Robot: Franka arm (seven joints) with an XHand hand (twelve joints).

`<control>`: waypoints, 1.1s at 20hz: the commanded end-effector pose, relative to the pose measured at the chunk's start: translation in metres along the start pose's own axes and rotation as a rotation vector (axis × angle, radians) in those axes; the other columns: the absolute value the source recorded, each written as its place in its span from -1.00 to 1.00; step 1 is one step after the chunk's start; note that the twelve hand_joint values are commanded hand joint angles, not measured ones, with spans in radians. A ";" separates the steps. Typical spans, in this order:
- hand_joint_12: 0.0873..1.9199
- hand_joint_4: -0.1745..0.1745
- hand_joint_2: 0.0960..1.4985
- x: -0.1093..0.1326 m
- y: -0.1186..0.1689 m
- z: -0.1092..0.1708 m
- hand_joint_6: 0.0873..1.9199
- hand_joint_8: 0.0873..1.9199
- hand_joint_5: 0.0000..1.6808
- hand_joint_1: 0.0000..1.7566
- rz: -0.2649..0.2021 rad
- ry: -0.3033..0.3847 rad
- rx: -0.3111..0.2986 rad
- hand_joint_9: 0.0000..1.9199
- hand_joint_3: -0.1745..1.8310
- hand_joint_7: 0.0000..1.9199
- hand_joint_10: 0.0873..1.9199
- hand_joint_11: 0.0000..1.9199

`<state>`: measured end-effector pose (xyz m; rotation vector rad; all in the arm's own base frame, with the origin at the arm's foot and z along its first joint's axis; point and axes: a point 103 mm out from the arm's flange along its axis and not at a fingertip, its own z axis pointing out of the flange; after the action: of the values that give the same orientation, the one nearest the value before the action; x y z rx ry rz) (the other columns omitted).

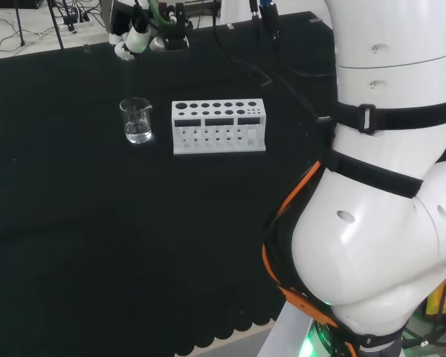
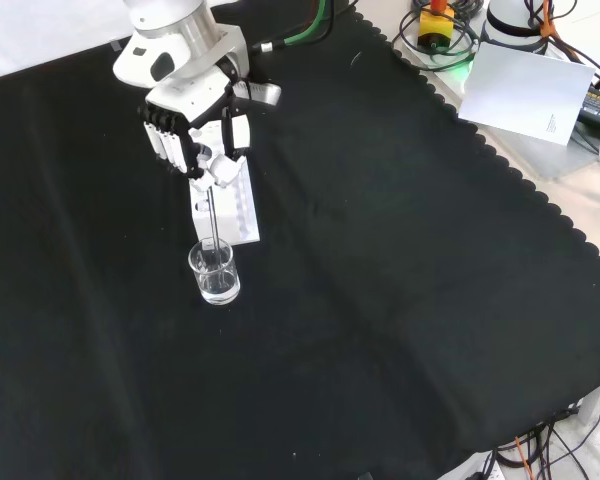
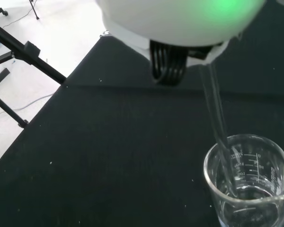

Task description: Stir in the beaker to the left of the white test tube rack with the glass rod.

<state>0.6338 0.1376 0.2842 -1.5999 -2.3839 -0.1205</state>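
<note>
A clear glass beaker (image 1: 137, 121) with a little clear liquid stands to the left of the white test tube rack (image 1: 218, 125) in the head view. The front view has the hand (image 2: 195, 125) hanging over the rack (image 2: 237, 208) and just behind the beaker (image 2: 215, 272). Its fingers are curled and pinch a thin glass rod (image 2: 212, 225). The rod slants down and its lower end is inside the beaker. In the wrist view the rod (image 3: 215, 109) runs from the white fingertips (image 3: 168, 66) into the beaker (image 3: 248, 184), down to the liquid.
Cables, a yellow and red button box (image 2: 435, 22) and a white sheet (image 2: 525, 90) lie off the cloth at the front view's top right. Black stand legs (image 3: 19, 52) cross the floor beyond the cloth's edge in the wrist view. Wide bare cloth surrounds the beaker.
</note>
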 end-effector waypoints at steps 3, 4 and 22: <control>0.07 -1.00 -0.37 -0.017 0.011 -0.001 -0.66 -0.28 0.57 0.52 0.000 0.007 -0.004 0.81 0.00 0.48 -0.44 0.46; 0.07 -1.00 -0.37 -0.019 0.009 -0.002 -0.66 -0.28 0.57 0.52 0.004 0.010 -0.005 0.81 0.00 0.48 -0.44 0.46; 0.07 -1.00 -0.36 0.000 -0.019 0.003 -0.66 -0.28 0.57 0.52 0.012 0.002 0.018 0.81 -0.01 0.48 -0.44 0.46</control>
<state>0.6186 0.1158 0.2862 -1.6266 -2.3482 -0.1147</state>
